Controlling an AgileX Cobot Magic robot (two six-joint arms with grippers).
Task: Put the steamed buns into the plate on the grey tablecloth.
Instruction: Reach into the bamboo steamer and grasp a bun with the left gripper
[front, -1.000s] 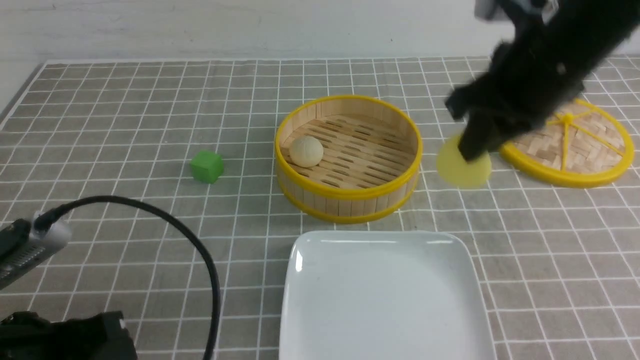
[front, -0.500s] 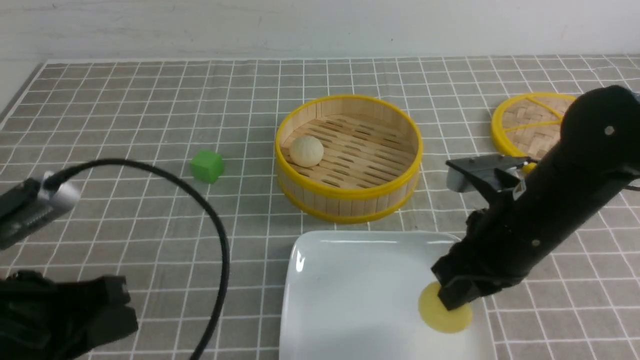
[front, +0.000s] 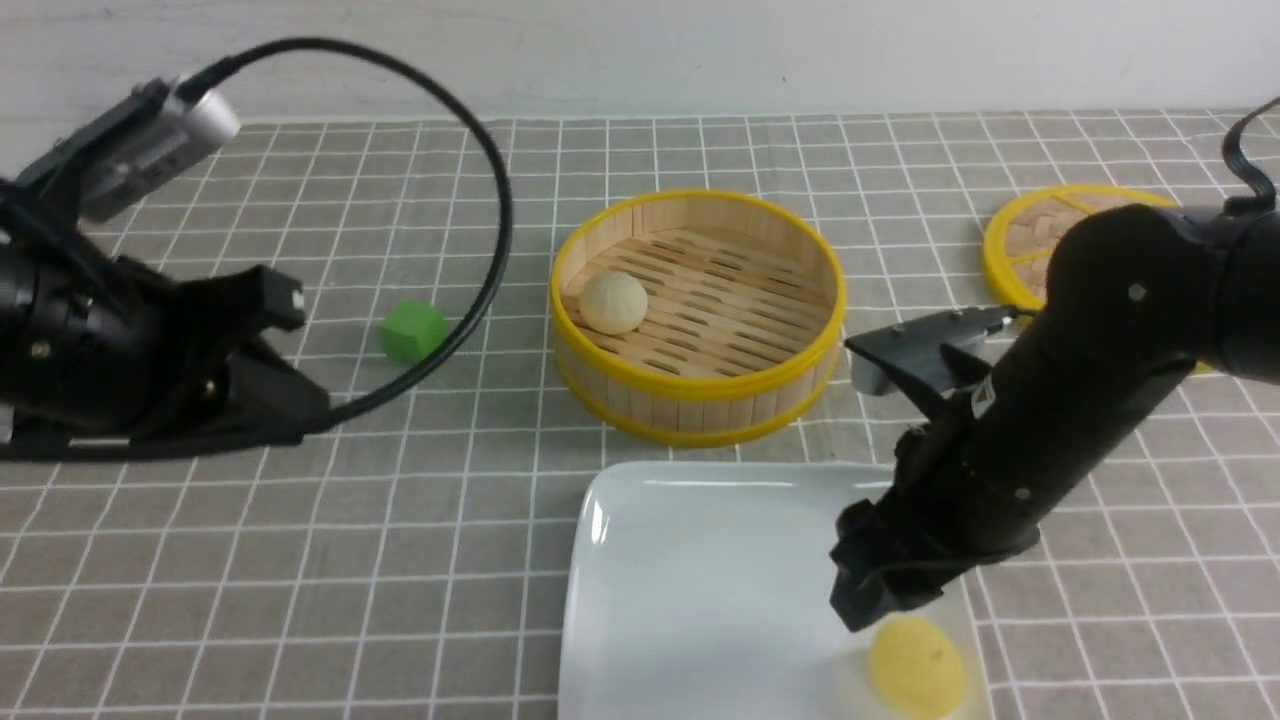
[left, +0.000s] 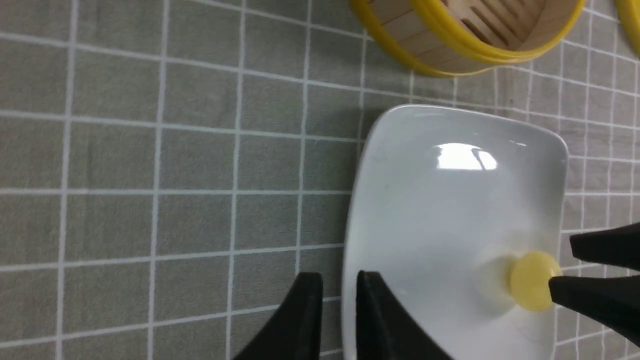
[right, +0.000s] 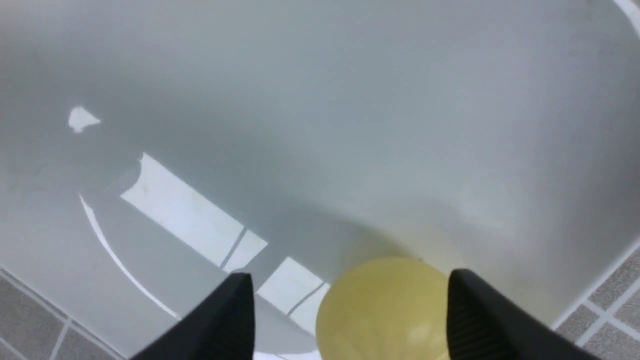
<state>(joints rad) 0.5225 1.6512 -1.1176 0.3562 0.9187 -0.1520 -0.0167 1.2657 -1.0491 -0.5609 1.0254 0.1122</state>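
The pale yellow steamed bun lies in the near right corner of the white plate on the grey tablecloth. My right gripper hangs just over that bun, open wide, with a finger on either side and no grip. The off-white bun sits inside the bamboo steamer behind the plate. My left arm is raised at the far left. My left gripper is open by a narrow gap, holds nothing, and hovers well to the left of the plate.
A green cube lies on the cloth left of the steamer. The woven lid rests at the back right, partly behind my right arm. The left arm's cable loops over the cloth near the cube.
My right gripper has opened and let the yellow bun drop into the plate's near right corner. My left arm has risen and swung forward, its jaws parting slightly.
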